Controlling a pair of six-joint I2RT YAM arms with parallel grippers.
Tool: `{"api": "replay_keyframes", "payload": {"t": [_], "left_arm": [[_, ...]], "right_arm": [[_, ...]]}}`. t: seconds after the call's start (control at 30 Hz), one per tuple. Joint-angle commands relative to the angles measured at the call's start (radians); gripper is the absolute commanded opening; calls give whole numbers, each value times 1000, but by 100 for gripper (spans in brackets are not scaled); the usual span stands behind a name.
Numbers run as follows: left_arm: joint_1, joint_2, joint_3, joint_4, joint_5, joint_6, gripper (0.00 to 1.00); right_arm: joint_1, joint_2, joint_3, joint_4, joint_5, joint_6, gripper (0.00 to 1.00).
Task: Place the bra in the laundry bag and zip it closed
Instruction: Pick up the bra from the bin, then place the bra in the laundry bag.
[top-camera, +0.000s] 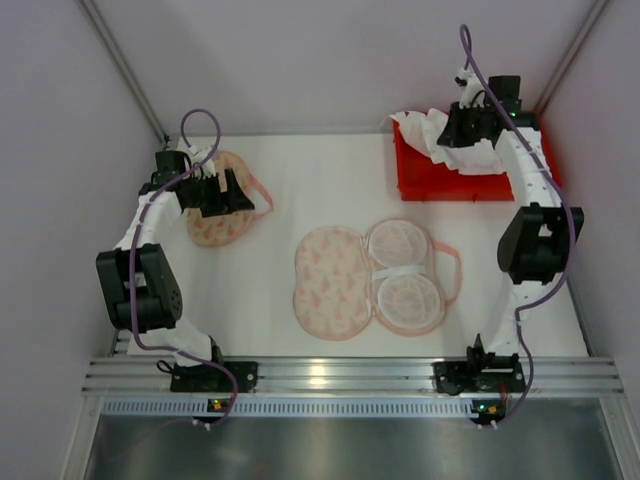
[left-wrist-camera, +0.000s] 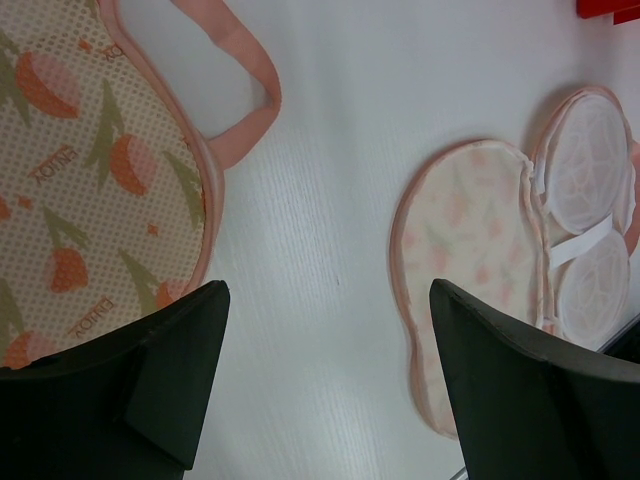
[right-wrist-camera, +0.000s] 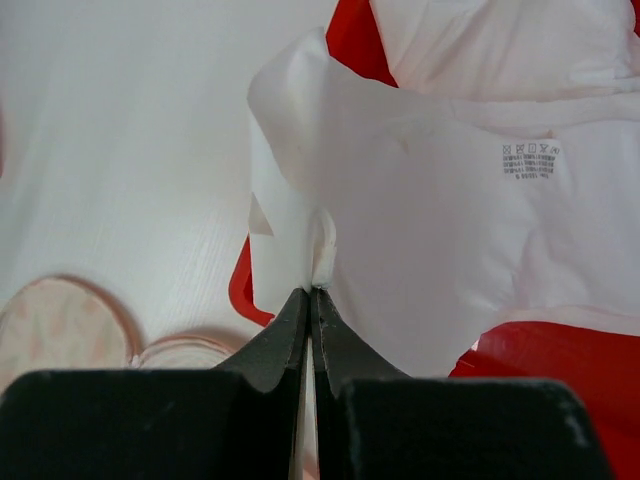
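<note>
The white bra (top-camera: 428, 137) lies bunched up in the red tray (top-camera: 440, 182) at the upper right of the top view, and part of it hangs over the tray's left edge. The right gripper (top-camera: 463, 128) is over that tray. In the right wrist view the right gripper (right-wrist-camera: 313, 292) has its jaws pressed tight together, with a thin edge of the white bra (right-wrist-camera: 450, 230) pinched between the tips. The red tray (right-wrist-camera: 560, 370) shows under the cloth. The open laundry bag (top-camera: 370, 277) lies flat in the middle of the white table (top-camera: 320, 180), close to the tray, with a flowery pink half on the left and a white net half on the right. At the left of the top view the left gripper (top-camera: 222, 190) hangs over a second bag (top-camera: 222, 225), which is pink and shut. In the left wrist view the left gripper (left-wrist-camera: 325, 300) has its jaws wide apart with nothing between them. The second bag (left-wrist-camera: 90, 180) is at the upper left and the open laundry bag (left-wrist-camera: 480, 270) is on the right.
</note>
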Motion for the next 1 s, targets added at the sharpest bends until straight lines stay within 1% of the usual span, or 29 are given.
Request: {"api": "replay_keyframes", "payload": {"t": [0.0,0.2,0.27,0.43,0.5,0.53,0.67,0.73,0.77,0.87,0.97], "left_arm": [[0,-54,23,8,37,12,87],[-2,-80,20,9,51,14,87],[0,-88,19,9,54,14,87],[-2,-120,11,8,54,17,87],[-2,-127,5,9,62,18,87],[-2,-131,2,9,67,18,87],[-5,-142,-9,9,76,18,86],[-8,-151,-17,8,68,18,86],[-8,-154,-20,9,67,44,86],[-8,-162,-30,9,67,51,86],[-10,-163,-41,9,68,52,86]], "right_arm": [[-32,-169,56,-60,-104,-48,0],[-32,-327,-42,-147,-227,-115,0],[-26,-364,-102,-152,-247,-123,0],[-23,-467,-209,-227,-317,-212,0],[-15,-501,-244,-277,-327,-249,0],[-12,-511,-287,-291,-331,-259,0],[2,-568,-405,-308,-359,-290,0],[4,-596,-450,-334,-374,-348,0],[26,-603,-464,-353,-382,-371,0],[74,-622,-527,-397,-385,-434,0],[148,-640,-603,-361,-311,-447,0]]}}
